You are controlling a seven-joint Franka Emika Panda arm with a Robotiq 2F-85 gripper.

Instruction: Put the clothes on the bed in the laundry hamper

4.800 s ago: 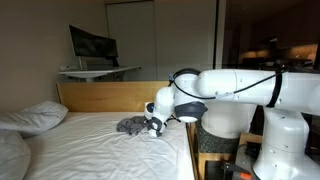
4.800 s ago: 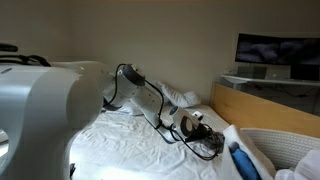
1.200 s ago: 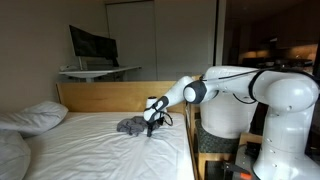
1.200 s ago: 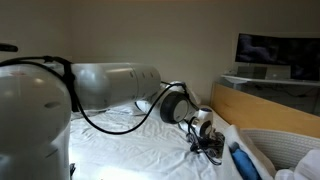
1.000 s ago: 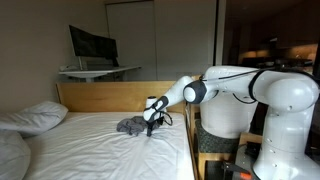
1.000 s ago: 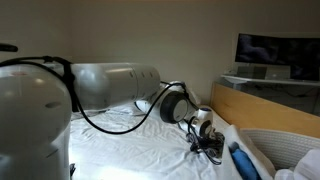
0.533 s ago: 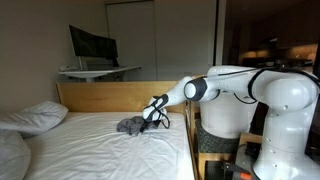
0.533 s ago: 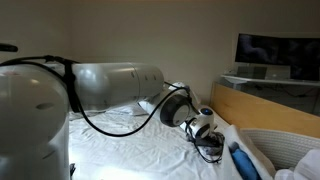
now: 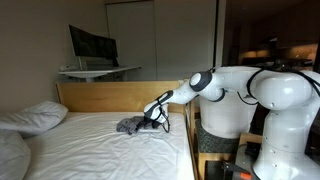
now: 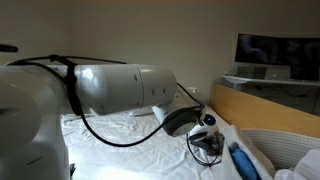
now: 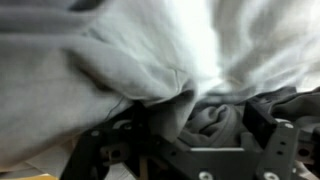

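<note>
A crumpled grey garment [image 9: 129,125] of the clothes lies on the bed [image 9: 100,152], near the wooden headboard. My gripper [image 9: 152,121] is low on the garment's right edge, at the end of the outstretched arm. In the wrist view the gripper [image 11: 190,125] stands open, with a fold of grey garment [image 11: 205,113] lying between its dark fingers [image 11: 266,126], and pale fabric fills the top. In an exterior view the gripper [image 10: 208,141] is down on the sheet beside the laundry hamper [image 10: 282,146], whose white rim shows at the lower right.
Plump white pillows [image 9: 34,116] lie at the bed's left end. The light wood headboard [image 9: 100,96] runs behind the garment. A desk with a monitor [image 9: 92,46] stands beyond. A blue object [image 10: 240,160] lies in the hamper. The robot's white body [image 9: 285,120] stands right of the bed.
The arm has stretched out and lowered, bringing the gripper down and tilted onto the grey garment's edge. The jaws have opened and the garment has not moved.
</note>
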